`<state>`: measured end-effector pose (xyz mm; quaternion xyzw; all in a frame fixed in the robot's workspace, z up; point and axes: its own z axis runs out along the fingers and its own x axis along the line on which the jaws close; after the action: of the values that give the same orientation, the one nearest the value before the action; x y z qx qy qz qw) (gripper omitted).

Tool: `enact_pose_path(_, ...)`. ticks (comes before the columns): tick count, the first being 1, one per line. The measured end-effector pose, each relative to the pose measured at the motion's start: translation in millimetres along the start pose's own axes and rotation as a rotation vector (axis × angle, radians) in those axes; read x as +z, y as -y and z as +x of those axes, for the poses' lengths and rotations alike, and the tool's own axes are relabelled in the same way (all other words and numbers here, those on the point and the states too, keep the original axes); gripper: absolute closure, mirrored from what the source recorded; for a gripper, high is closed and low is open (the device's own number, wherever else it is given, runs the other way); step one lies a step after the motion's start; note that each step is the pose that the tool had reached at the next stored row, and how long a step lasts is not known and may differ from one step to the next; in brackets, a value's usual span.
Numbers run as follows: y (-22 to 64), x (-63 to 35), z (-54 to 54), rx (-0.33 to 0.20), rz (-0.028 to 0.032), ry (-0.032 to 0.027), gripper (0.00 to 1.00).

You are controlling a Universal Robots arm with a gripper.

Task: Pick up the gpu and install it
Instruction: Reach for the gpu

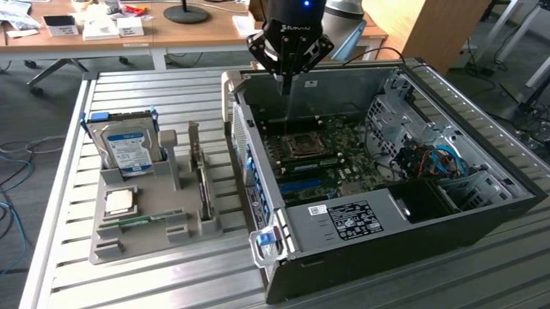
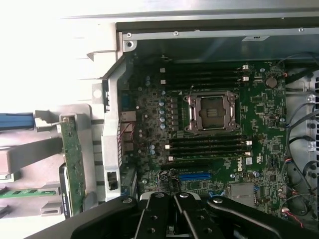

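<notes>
Gripper [image 1: 286,89]: clenched, apparently empty, above motherboard [image 1: 348,151]. Gpu [image 1: 200,174]: upright in tray [image 1: 146,239], unpicked. Risk: closed fingertips descending onto socket [image 1: 303,146], bending pins.

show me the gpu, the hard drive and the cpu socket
gpu [image 2: 74,159], wrist view, on its green board face
hard drive [image 1: 129,151], exterior view, on its blue-white label
cpu socket [image 1: 303,145], exterior view, on its middle

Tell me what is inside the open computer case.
A motherboard with a processor socket, cables and a labelled power box. What lies beneath that box is hidden.
</notes>
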<state>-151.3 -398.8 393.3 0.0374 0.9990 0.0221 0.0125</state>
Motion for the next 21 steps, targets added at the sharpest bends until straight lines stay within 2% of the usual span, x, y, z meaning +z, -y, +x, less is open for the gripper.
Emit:
enact_pose_path(7,0.9,-0.2,11.4,0.0,-0.0001,0.0001,0.89)
enact_pose_path(21,2.0,-0.7,27.4,0.0,0.0,0.0,0.89)
